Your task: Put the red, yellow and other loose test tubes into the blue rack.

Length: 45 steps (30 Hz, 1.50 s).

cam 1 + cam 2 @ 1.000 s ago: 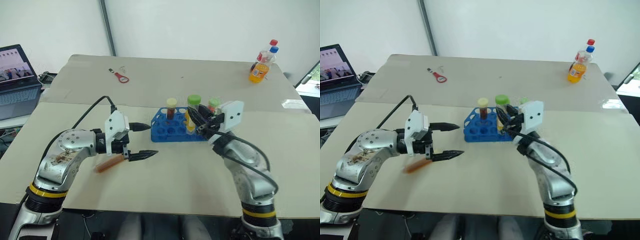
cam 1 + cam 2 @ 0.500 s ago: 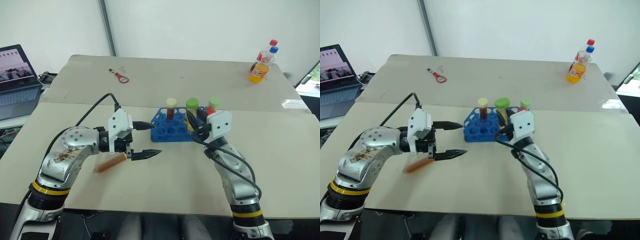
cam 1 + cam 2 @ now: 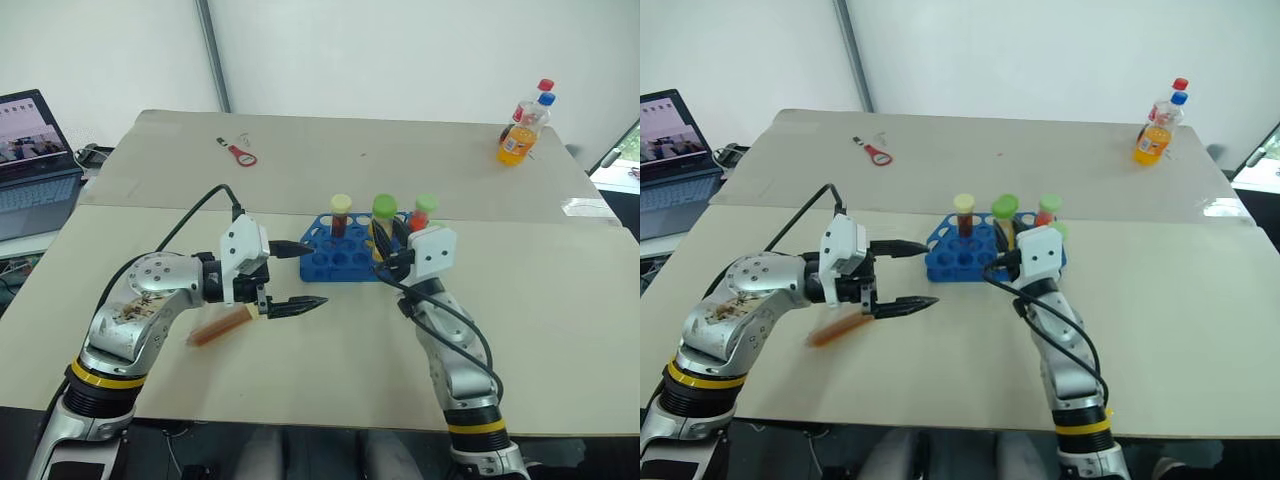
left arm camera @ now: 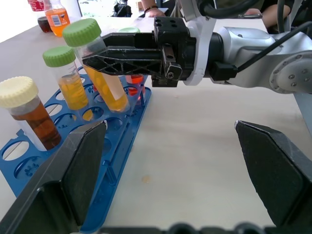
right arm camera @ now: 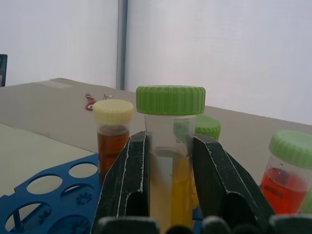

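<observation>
My right gripper point(image 5: 169, 139) is shut on a green-capped test tube point(image 5: 170, 146) of yellow liquid and holds it tilted over the blue rack point(image 3: 330, 266). The tube's lower end point(image 4: 117, 100) is down at the rack's holes. In the rack stand a cream-capped brown tube point(image 3: 341, 215), a second green-capped yellow tube point(image 4: 66, 78) and a green-capped red tube point(image 3: 422, 212). An orange-brown tube point(image 3: 220, 325) lies flat on the table under my left gripper point(image 3: 313, 273). That gripper is open and holds nothing, pointing at the rack's left end.
A red-handled bottle opener point(image 3: 240, 153) lies at the back left. An orange soda bottle and a dark soda bottle stand at the back right corner. A laptop point(image 3: 35, 160) sits off the table's left side. A seam point(image 3: 180, 208) crosses the tabletop just behind the rack.
My right gripper has sunk a little with the yellow tube toward the rack, and its wrist has dropped and swung left. The left gripper has stayed in place, open.
</observation>
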{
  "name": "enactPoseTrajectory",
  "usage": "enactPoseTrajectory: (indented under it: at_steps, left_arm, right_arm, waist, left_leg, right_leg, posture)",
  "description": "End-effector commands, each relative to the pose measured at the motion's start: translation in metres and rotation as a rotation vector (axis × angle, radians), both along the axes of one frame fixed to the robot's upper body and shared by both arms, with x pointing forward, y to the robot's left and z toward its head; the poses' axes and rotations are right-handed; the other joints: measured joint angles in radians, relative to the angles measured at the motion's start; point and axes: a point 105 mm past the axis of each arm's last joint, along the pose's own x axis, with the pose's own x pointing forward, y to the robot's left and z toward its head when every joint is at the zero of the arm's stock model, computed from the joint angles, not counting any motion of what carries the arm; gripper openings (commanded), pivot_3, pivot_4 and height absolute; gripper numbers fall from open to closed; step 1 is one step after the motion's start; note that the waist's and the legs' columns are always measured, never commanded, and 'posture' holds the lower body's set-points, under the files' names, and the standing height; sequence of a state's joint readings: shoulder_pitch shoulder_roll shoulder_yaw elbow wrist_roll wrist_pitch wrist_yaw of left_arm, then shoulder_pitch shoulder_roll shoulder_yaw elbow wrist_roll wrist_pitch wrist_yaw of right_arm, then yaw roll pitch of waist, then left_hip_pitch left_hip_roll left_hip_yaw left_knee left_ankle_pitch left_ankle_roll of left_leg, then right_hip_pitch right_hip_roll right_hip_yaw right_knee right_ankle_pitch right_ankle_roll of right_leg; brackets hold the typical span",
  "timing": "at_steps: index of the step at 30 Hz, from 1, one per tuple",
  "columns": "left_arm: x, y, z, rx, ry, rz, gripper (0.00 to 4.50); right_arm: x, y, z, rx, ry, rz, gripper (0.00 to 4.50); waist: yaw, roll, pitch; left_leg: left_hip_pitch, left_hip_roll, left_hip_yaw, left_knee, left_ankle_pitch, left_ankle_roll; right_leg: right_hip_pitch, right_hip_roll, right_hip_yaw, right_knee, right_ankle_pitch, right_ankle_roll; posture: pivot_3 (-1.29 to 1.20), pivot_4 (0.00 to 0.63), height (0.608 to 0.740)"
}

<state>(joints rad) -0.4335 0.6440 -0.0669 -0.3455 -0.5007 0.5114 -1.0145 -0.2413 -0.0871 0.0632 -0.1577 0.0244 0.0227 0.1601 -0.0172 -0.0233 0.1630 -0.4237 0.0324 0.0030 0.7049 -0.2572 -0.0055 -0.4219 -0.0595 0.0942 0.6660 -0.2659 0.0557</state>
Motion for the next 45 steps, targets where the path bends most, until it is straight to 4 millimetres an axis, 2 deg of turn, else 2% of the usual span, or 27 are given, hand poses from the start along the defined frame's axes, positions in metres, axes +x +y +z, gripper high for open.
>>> enactPoseTrajectory:
  at_steps: [1, 3, 5, 10, 12, 13, 15, 17, 19, 21, 25, 27, 33, 40, 45]
  left_arm:
    - [-0.002, -0.005, 0.013, -0.034, -0.013, -0.002, 4.50]
    - [-0.002, -0.007, 0.015, -0.046, -0.001, 0.000, 4.50]
    - [-0.002, -0.007, 0.017, -0.051, 0.002, -0.001, 4.50]
    - [-0.002, -0.004, 0.018, -0.037, 0.002, 0.003, 4.50]
    - [-0.001, 0.002, 0.016, 0.011, 0.011, 0.019, 4.50]
    - [0.000, 0.007, 0.014, 0.057, 0.019, 0.033, 4.50]
    - [0.004, 0.019, 0.011, 0.167, 0.005, 0.075, 4.50]
    - [0.010, 0.041, 0.004, 0.354, 0.002, 0.157, 4.50]
    - [0.012, 0.059, 0.004, 0.452, 0.031, 0.209, 4.50]
    - [0.011, 0.068, 0.006, 0.497, 0.062, 0.218, 4.50]
    - [0.006, 0.082, -0.006, 0.625, 0.186, 0.265, 4.50]
    - [0.007, 0.086, -0.014, 0.699, 0.214, 0.284, 4.50]
    - [0.014, 0.090, -0.026, 0.758, 0.277, 0.303, 4.50]
    - [0.017, 0.094, -0.042, 0.848, 0.329, 0.275, 4.50]
    - [0.022, 0.094, -0.049, 0.890, 0.330, 0.263, 4.50]
  right_arm:
    - [-0.006, -0.004, 0.002, 0.028, -0.018, 0.006, 0.88]
    - [-0.008, -0.007, 0.001, 0.033, -0.016, 0.001, 0.88]
    - [-0.009, -0.008, 0.000, 0.043, -0.011, 0.005, 1.90]
    - [-0.011, -0.008, -0.001, 0.000, 0.008, 0.020, 3.68]
    - [-0.015, -0.007, -0.004, -0.063, 0.019, 0.049, 4.31]
    - [-0.019, -0.008, -0.006, -0.108, 0.029, 0.067, 4.46]
    - [-0.025, -0.013, -0.006, -0.182, 0.033, 0.087, 4.46]
    - [-0.032, -0.029, -0.002, -0.236, 0.066, 0.089, 4.46]
    - [-0.039, -0.038, 0.001, -0.259, 0.122, 0.130, 4.46]
    - [-0.048, -0.034, 0.001, -0.286, 0.173, 0.225, 4.46]
    - [-0.087, -0.007, 0.004, -0.371, 0.318, 0.612, 4.46]
    - [-0.096, -0.001, 0.006, -0.417, 0.387, 0.707, 4.46]
    - [-0.101, 0.017, 0.011, -0.460, 0.454, 0.814, 4.46]
    - [-0.118, 0.022, 0.007, -0.478, 0.495, 0.916, 4.46]
    - [-0.124, 0.021, 0.005, -0.484, 0.509, 0.917, 4.46]
  waist:
    - [0.001, 0.000, 0.000]
    - [0.000, 0.000, 0.000]
    - [0.000, 0.000, 0.000]
    - [-0.002, 0.000, 0.000]
    - [-0.001, 0.000, 0.000]
    - [-0.001, 0.000, 0.000]
    - [-0.001, 0.000, 0.000]
    - [0.000, 0.000, 0.000]
    - [0.000, 0.000, 0.000]
    - [0.001, 0.000, 0.000]
    - [0.002, 0.000, 0.000]
    - [0.002, 0.000, 0.001]
    - [0.005, -0.002, 0.002]
    - [0.005, -0.003, 0.002]
    - [0.006, -0.003, 0.002]
  left_leg:
    - [0.000, 0.000, 0.000, 0.000, 0.000, 0.000]
    - [0.000, 0.000, 0.000, 0.000, 0.000, 0.000]
    - [0.000, 0.000, 0.000, 0.000, 0.000, 0.000]
    - [0.000, 0.000, 0.000, 0.000, 0.000, 0.000]
    - [0.000, 0.000, 0.000, 0.000, 0.000, 0.000]
    - [0.000, 0.000, 0.000, 0.000, 0.000, 0.000]
    - [0.000, 0.000, 0.000, 0.000, 0.000, 0.000]
    - [0.000, 0.000, 0.000, -0.001, 0.000, 0.000]
    - [0.000, 0.000, 0.000, -0.001, 0.000, 0.000]
    - [0.000, 0.000, 0.000, -0.001, 0.000, 0.000]
    - [0.001, 0.001, 0.000, -0.001, 0.000, 0.000]
    - [0.000, 0.001, 0.000, -0.001, 0.000, 0.000]
    - [0.000, 0.002, -0.001, -0.001, 0.000, 0.000]
    - [-0.001, 0.001, -0.001, -0.001, 0.000, 0.000]
    - [-0.001, 0.001, -0.001, -0.001, 0.000, 0.000]
  right_leg:
    - [0.000, 0.000, 0.000, 0.000, 0.000, 0.000]
    - [0.000, 0.000, 0.000, 0.000, 0.000, 0.000]
    - [0.000, 0.000, 0.000, 0.000, 0.000, 0.000]
    - [0.000, 0.000, 0.000, 0.000, 0.000, 0.000]
    - [0.000, 0.000, 0.000, 0.000, 0.000, 0.000]
    - [0.000, 0.000, 0.000, 0.000, 0.000, 0.000]
    - [0.000, 0.000, 0.000, 0.000, 0.000, 0.000]
    - [0.000, 0.000, 0.000, -0.001, 0.000, 0.000]
    - [0.000, 0.000, 0.000, -0.001, 0.000, 0.000]
    - [0.000, 0.000, 0.000, -0.001, 0.000, 0.000]
    - [0.001, 0.001, 0.000, -0.001, -0.001, -0.001]
    - [0.001, 0.001, 0.000, -0.001, -0.001, -0.001]
    - [0.001, 0.002, -0.001, -0.001, -0.002, -0.002]
    - [0.000, 0.001, -0.001, -0.002, -0.002, -0.002]
    - [0.000, 0.002, -0.002, -0.001, -0.002, -0.002]
  posture:
    - [0.00, 0.150, 0.705]
    - [0.00, 0.150, 0.705]
    - [0.00, 0.150, 0.705]
    - [0.00, 0.150, 0.705]
    - [0.00, 0.150, 0.705]
    - [0.00, 0.150, 0.705]
    - [0.00, 0.150, 0.705]
    - [0.00, 0.150, 0.705]
    - [0.00, 0.150, 0.705]
    - [0.00, 0.150, 0.705]
    - [0.00, 0.150, 0.705]
    - [0.00, 0.150, 0.705]
    - [0.00, 0.150, 0.705]
    - [0.00, 0.150, 0.705]
    - [0.00, 0.150, 0.705]
